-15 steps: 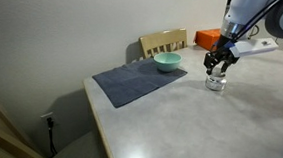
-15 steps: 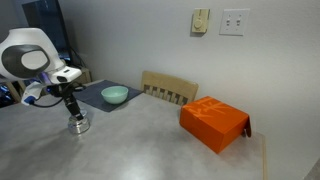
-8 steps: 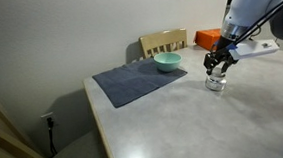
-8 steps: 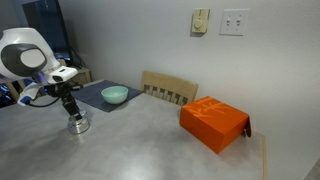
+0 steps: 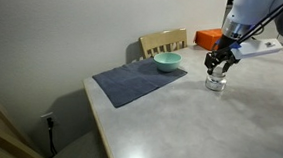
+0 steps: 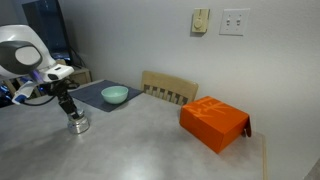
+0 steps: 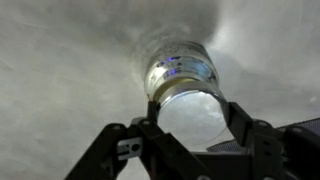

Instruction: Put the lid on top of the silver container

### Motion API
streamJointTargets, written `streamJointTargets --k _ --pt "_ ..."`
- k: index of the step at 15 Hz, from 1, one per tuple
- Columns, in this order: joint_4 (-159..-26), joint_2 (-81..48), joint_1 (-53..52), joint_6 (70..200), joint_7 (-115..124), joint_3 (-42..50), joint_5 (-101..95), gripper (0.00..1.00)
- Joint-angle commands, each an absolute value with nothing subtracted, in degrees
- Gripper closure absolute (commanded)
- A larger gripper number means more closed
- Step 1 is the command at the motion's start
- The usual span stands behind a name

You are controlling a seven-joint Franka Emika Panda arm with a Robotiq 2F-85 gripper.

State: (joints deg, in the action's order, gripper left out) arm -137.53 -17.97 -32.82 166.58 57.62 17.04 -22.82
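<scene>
Now our end effector [image 7: 191, 120] is shut tight on the lid [image 7: 190, 110]; we see one black finger [image 7: 238, 118] on each side of the round shiny lid, pressing on its edge; the lid is right over the mouth of the silver container [image 7: 182, 62]; we cannot tell if it sits on the rim or hangs just above it; in both exterior views the end effector points straight down at the silver container, which stands upright on the pale bench [image 5: 175, 127]; the silver container is so close under the fingers that we see no gap; near it a teal bowl [image 5: 167, 61] sits on a dark grey mat [image 5: 132, 85]; the silver container is just off the mat, on the bare bench; an orange box [image 6: 214, 123] lies on the bench too, well apart from the silver container; a wooden chair [image 6: 168, 88] stands behind the bench, by the wall.
</scene>
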Motion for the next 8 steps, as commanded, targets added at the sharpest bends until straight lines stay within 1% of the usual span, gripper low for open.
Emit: streamJointTargets --k 1,8 --pt "-140.3 -15.5 -34.4 167.3 59.7 18.8 -24.7 0.56" --pt "-141.5 -16.2 -34.4 168.0 59.5 18.7 -24.1 0.56"
